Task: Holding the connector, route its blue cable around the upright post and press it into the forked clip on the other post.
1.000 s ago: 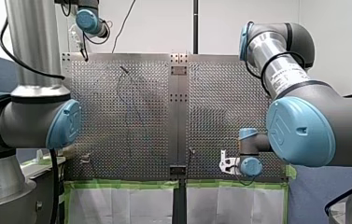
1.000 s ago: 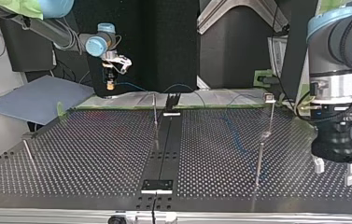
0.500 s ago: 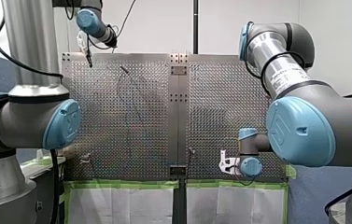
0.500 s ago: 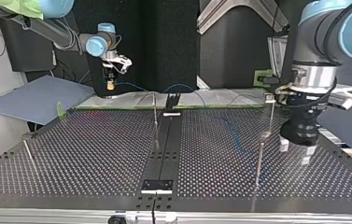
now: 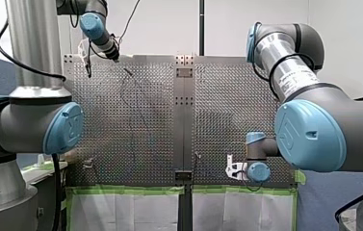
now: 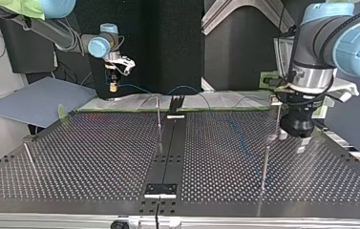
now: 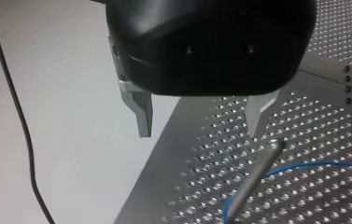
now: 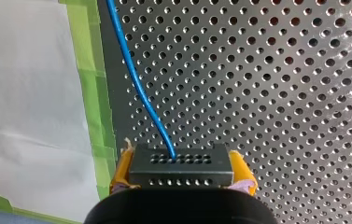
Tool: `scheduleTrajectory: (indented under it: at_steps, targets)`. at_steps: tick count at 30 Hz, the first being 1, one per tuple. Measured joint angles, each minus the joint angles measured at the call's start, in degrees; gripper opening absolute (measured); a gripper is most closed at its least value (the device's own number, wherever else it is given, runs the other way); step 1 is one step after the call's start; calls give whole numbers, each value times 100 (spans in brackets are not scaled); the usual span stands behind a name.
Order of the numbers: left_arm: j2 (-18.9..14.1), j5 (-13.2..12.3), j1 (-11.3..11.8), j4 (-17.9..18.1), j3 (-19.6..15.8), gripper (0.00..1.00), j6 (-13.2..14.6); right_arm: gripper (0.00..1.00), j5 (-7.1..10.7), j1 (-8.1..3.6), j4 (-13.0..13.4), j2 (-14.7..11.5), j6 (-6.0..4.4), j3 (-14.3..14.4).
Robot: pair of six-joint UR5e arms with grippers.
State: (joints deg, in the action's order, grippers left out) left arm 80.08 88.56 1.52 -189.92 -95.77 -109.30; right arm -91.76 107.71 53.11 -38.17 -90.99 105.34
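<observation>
Front view: my left gripper (image 5: 88,67) poised high over the table's (image 5: 227,106) far edge, just left of the thin upright post (image 5: 128,72); jaws too small to read from here. My right arm's wrist (image 5: 258,171) low by the near edge, whatever hangs under it hidden. Only a faint blue cable (image 5: 132,120) across the plate btwn them. Top view: my right gripper (image 6: 113,86) up off the table at far left, cable leaving it & sagging toward the middle; prob. raised so the slack can swing free. My left gripper hanging w/ metal fingers (image 6: 301,147) apart & empty, close by the near post, forked clip (image 6: 276,99) atop the other post just behind. Looks placed to guide or pin the cable at the bend, tho that's a guess. Left wrist view: jaws apart, nothing btwn; post tip just under one finger, cable curving in by the post's foot, clear of the fingers. Can't tell whether it wraps the post yet. Right wrist view: connector (image 8: 180,165) clamped square btwn yellow pads (image 8: 241,170), cable exiting its face & running out along the green tape (image 8: 87,56). Firm side grip, likely so a pull on the cable won't twist the block. Routing judged barely begun; cable not yet in clip.
</observation>
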Motion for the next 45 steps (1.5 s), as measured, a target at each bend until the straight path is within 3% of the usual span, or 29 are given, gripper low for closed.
scheduleTrajectory:
  at_steps: [21,38,45]
  targets:
    - [4,172,3,-928,-2,99,-6,0,8,10,-2,-1,0,-1]
    - [2,295,-4,-933,-1,99,51,0,8,16,-1,1,0,0]
    - [-35,297,-13,-738,-1,99,253,0,9,17,-1,1,0,0]
